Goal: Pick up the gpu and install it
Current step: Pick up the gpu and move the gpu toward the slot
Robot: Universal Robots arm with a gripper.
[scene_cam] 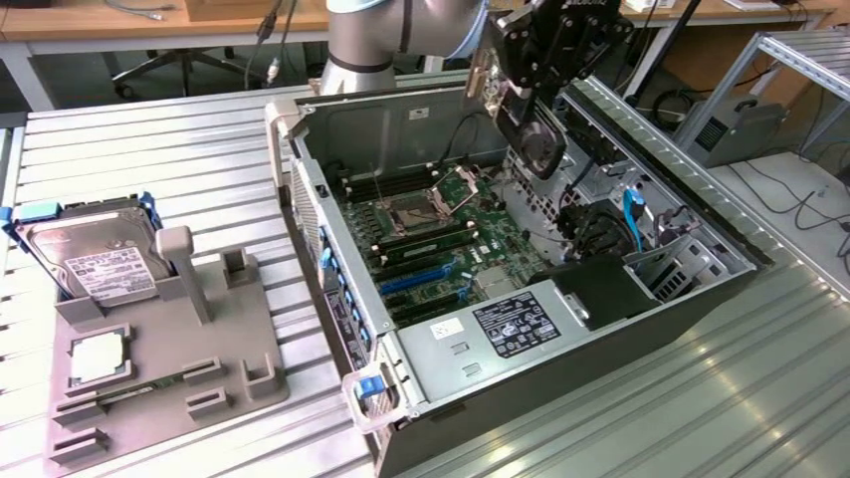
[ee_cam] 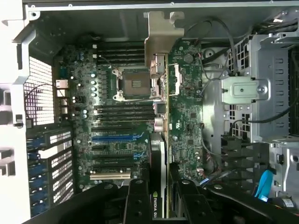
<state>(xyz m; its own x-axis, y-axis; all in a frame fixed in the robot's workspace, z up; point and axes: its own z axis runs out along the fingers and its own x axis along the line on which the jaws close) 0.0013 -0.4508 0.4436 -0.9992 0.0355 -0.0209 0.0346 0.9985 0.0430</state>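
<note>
The gpu (scene_cam: 529,124), a black card with a round fan and a silver bracket, hangs on edge above the open computer case (scene_cam: 318,214). My gripper (scene_cam: 542,72) is shut on it from above. In the wrist view the gpu (ee_cam: 158,140) is edge-on, its silver bracket (ee_cam: 159,35) at the far end, and the black fingers (ee_cam: 136,201) clamp both faces. Below it lies the green motherboard (ee_cam: 117,112) with its blue and black expansion slots (ee_cam: 114,138). The card is well above the board and touches nothing in the case.
A silver hard drive (scene_cam: 91,257) stands in a grey fixture (scene_cam: 166,358) on the exterior view's left, with a processor (scene_cam: 100,357) beside it. Inside the case are a power supply (scene_cam: 519,324), a blue cable (scene_cam: 630,221) and a metal drive cage (ee_cam: 261,93).
</note>
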